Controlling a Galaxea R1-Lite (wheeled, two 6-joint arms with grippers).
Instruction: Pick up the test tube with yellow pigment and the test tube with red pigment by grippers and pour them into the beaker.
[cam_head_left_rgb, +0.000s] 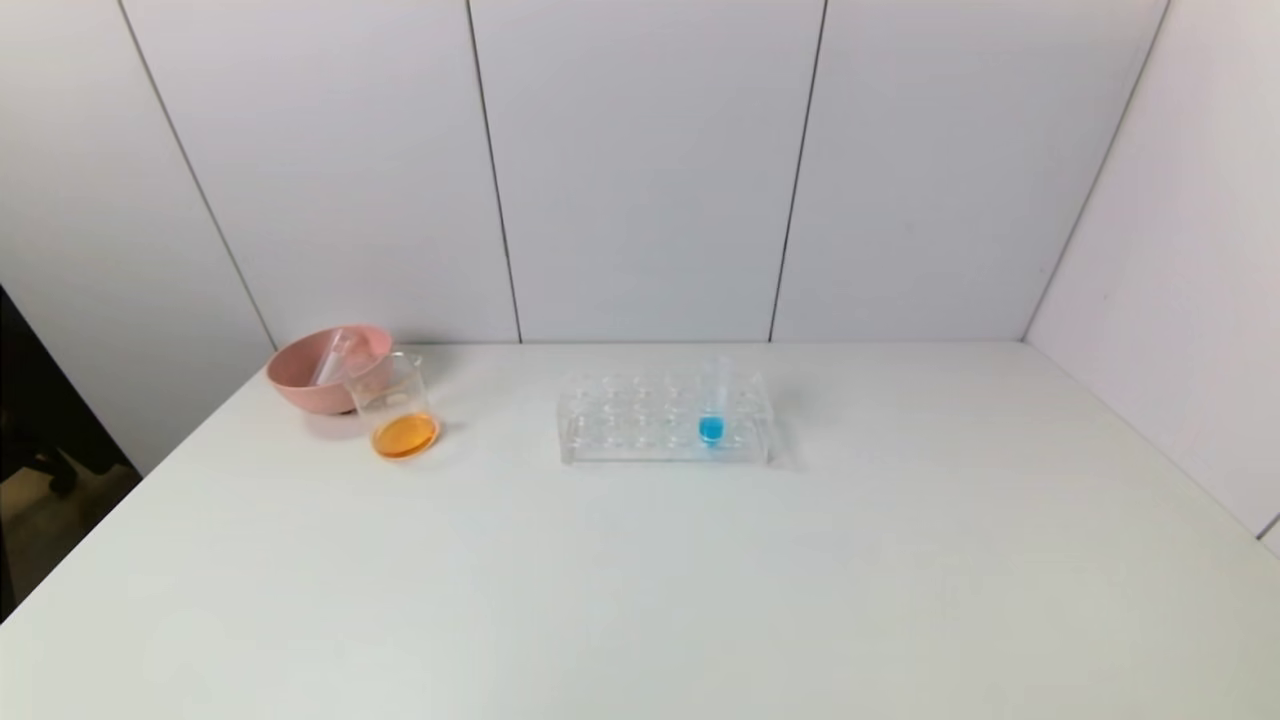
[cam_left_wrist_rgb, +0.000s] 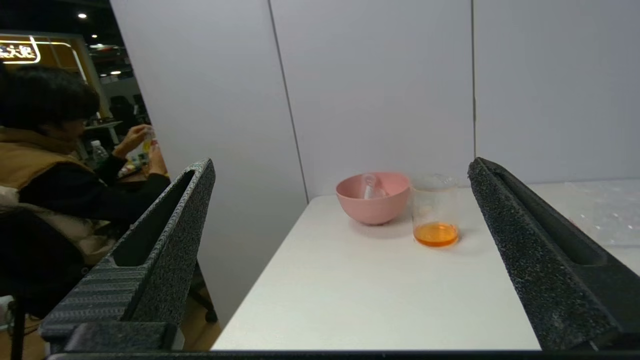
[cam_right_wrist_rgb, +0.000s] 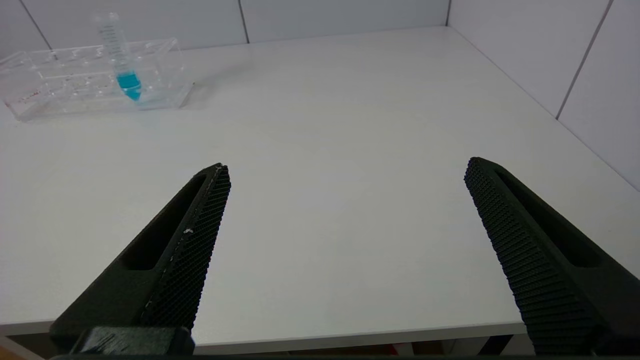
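Observation:
The clear beaker (cam_head_left_rgb: 395, 405) stands at the table's far left and holds orange liquid; it also shows in the left wrist view (cam_left_wrist_rgb: 435, 212). Clear empty tubes (cam_head_left_rgb: 335, 357) lie in the pink bowl (cam_head_left_rgb: 305, 385) behind it. No tube with yellow or red liquid shows in any view. My left gripper (cam_left_wrist_rgb: 340, 172) is open and empty, back near the table's front left edge. My right gripper (cam_right_wrist_rgb: 347, 172) is open and empty, near the front right edge. Neither gripper shows in the head view.
A clear many-holed rack (cam_head_left_rgb: 665, 420) stands mid-table with one blue-liquid tube (cam_head_left_rgb: 712, 405) upright in it. The rack also shows in the right wrist view (cam_right_wrist_rgb: 95, 75). A seated person (cam_left_wrist_rgb: 50, 165) is beyond the table's left side. White walls close the back and right.

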